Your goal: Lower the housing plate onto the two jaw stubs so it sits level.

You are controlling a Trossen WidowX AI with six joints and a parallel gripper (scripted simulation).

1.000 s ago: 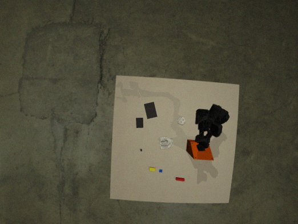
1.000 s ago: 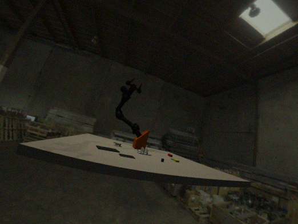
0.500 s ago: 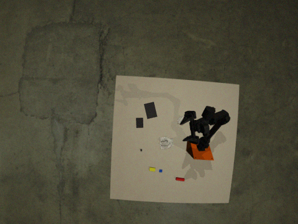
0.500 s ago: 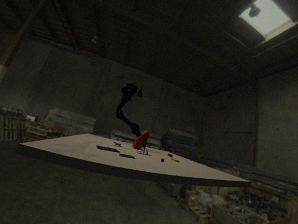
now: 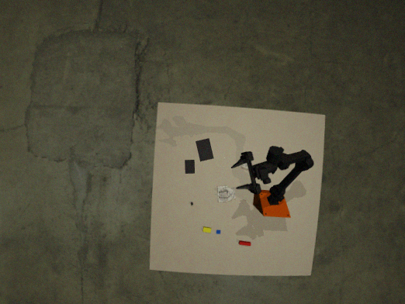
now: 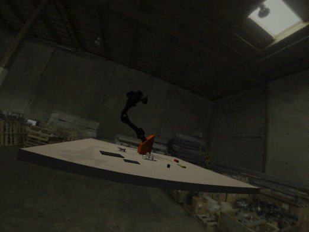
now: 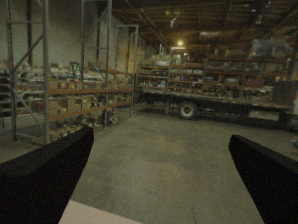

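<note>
A pale part (image 5: pixel 225 194) (image 6: pixel 149 158), apparently the base with the two jaws, sits on the table with small pieces standing up from it. A second, smaller pale part (image 5: pixel 244 166) (image 6: pixel 122 150), probably the housing plate, rests apart from it and is partly hidden under the arm in the overhead view. The parts are too small to tell how the jaws sit. My gripper (image 5: pixel 234 177) (image 7: pixel 162 137) is open and empty, raised high above the table. Neither pale part shows in the wrist view.
Two dark flat rectangles (image 5: pixel 204 150) (image 5: pixel 189 167), a small black piece (image 5: pixel 192 203), a yellow block (image 5: pixel 207 229), a blue cube (image 5: pixel 218 232) and a red block (image 5: pixel 244 243) lie on the table (image 5: pixel 174 252). The orange arm base (image 5: pixel 276 208) stands at the right.
</note>
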